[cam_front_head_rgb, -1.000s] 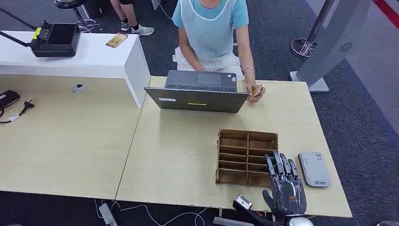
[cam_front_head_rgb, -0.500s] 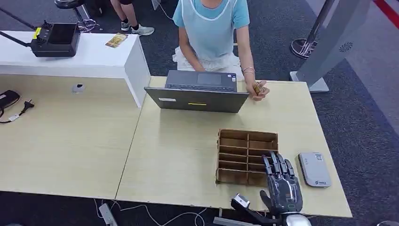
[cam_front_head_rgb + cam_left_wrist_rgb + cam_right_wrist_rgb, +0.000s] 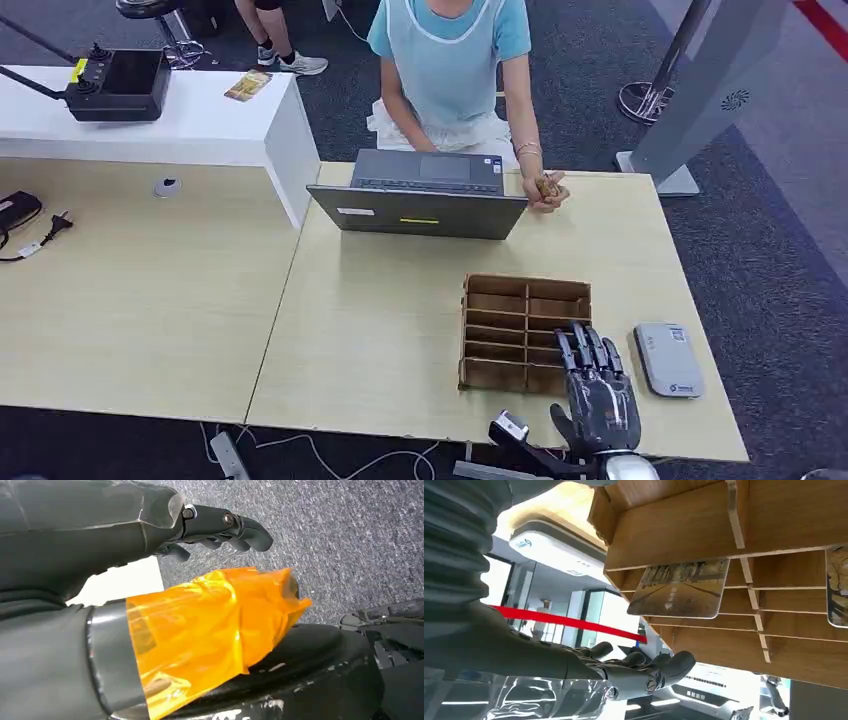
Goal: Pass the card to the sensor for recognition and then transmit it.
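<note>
Where grey carpet [image 3: 780, 250] surrounds it, a pale wooden table [image 3: 380, 320] stands.

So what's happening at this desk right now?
The robot's right hand reaches over the near right corner of a wooden slotted card rack, fingers spread and holding nothing yet. The right wrist view shows a card sitting in one slot. A white card sensor lies on the table just right of the rack. The left hand hangs down over carpet. Across the table, a person sits at a laptop, holding something small in one hand.
</note>
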Tool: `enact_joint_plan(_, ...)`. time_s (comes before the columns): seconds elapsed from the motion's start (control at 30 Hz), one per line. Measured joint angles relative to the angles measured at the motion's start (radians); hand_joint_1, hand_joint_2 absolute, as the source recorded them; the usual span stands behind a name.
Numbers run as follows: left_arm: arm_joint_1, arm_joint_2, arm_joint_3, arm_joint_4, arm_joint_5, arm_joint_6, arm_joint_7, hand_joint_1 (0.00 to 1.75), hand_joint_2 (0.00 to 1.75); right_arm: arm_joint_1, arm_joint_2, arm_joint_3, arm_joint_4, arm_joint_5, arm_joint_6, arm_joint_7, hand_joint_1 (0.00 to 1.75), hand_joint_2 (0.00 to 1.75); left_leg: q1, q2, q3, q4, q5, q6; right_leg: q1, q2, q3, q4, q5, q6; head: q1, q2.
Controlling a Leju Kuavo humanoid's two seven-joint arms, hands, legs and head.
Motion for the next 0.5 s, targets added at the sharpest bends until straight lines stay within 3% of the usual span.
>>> enact_joint_plan(0.5, 0.000, 0.000, 0.000, 0.000, 0.000, 0.000, 0.000, 0.00, 0.00, 0.000, 0.005, -0.013, -0.002, 0.022, -0.021, -0.012, 0.03, 1.75, 0.000, 0.000, 0.000, 0.000, 0.000, 0.000, 0.000, 0.000, 0.000, 0.000, 0.000, 0.000, 0.000, 0.000)
